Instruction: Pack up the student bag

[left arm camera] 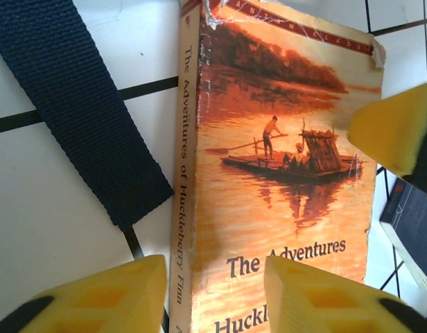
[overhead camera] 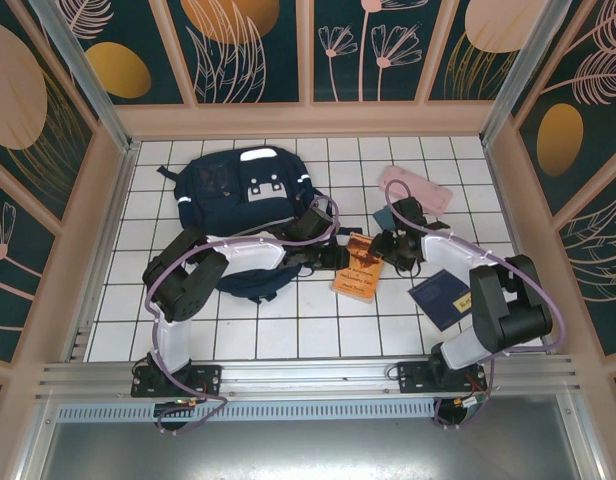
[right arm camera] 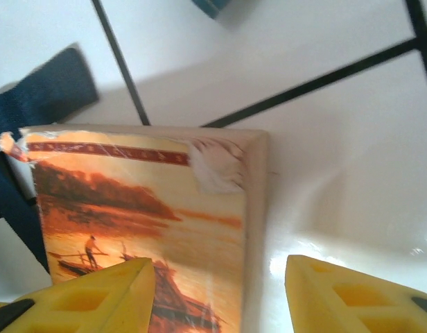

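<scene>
Top external view first: finds the student bag [overhead camera: 238, 195] lying flat on the white tiled table [overhead camera: 288, 330], up and to the left of the orange paperback [overhead camera: 356, 265]. Catches both arms meeting at that paperback, left tool [overhead camera: 340, 256] at its left edge, right tool [overhead camera: 390, 246] at its upper right corner. Spots a pink pencil case [overhead camera: 416, 187] beyond the paperback and a dark blue booklet [overhead camera: 440, 298] just to its right.

Over to the left wrist: shows the left tool [left arm camera: 213, 295] spread wide, no grip, one yellow finger [left arm camera: 96, 302] down on the spine side, the other over the cover. Picks up a navy strap [left arm camera: 75, 97] ending close beside the spine, not touching.

Right wrist now: same story, right tool [right arm camera: 220, 298] gaping, fingers astride the paperback at its torn corner, nothing clamped.
</scene>
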{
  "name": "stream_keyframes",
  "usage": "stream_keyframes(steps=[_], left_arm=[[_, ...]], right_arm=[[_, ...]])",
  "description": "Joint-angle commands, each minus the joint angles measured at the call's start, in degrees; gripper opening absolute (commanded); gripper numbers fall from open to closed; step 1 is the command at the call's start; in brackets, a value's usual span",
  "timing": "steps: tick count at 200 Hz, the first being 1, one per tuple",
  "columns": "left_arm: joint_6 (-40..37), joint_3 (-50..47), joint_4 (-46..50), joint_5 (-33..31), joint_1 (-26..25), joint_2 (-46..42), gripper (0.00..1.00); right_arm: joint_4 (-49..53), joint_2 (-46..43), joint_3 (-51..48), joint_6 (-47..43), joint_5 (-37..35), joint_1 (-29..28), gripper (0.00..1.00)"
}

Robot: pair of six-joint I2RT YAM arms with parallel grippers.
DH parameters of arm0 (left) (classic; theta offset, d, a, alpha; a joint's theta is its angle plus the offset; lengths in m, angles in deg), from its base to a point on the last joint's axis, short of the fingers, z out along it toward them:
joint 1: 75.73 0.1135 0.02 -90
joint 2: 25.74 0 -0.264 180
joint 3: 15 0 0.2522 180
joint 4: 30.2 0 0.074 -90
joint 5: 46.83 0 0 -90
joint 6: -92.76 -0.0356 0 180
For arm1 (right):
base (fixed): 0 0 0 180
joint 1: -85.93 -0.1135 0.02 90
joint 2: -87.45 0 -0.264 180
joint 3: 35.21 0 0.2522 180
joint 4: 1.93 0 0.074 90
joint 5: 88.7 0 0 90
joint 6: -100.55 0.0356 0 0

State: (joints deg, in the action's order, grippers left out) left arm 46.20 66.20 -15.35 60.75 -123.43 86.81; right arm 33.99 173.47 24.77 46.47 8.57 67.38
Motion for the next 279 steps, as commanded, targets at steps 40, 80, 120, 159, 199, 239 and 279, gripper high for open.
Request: stream_keyframes(steps=[40, 80, 120, 159, 199, 239, 279], left_arm=[[-0.5, 1.2, 0.1, 0.3, -0.5, 3.9, 0.29], [-0.8, 0.8, 0.9, 0.0, -0.5, 5.1, 0.27], [-0.8, -0.4, 0.6, -0.1, -0.5, 5.3, 0.26], [-0.7, -0.1, -0.2, 0.1, -0.5, 5.7, 0.25], [-1.1, 0.0, -0.4, -0.8, -0.5, 3.1, 0.29], [-1.9, 1.9, 0.9, -1.7, -0.5, 3.1, 0.32], [-1.0, 1.7, 0.2, -0.8, -0.5, 4.4, 0.32]], right_arm=[[5.9, -1.9, 0.5, 6.7, -3.2, -6.3, 0.53], [6.7, 0.5, 2.7, 7.8, -3.0, -7.8, 0.51], [5.7, -2.2, 4.8, 7.0, 0.8, -8.9, 0.38], [7.9, -3.0, 7.2, 6.3, -0.3, -9.3, 0.2], [12.6, -2.9, 9.3, 5.3, -6.5, -9.2, 0.08], [14.3, -4.4, 10.0, 3.8, -6.6, -8.3, 0.17], [15.2, -4.5, 9.6, 3.7, -6.9, -8.3, 0.24]])
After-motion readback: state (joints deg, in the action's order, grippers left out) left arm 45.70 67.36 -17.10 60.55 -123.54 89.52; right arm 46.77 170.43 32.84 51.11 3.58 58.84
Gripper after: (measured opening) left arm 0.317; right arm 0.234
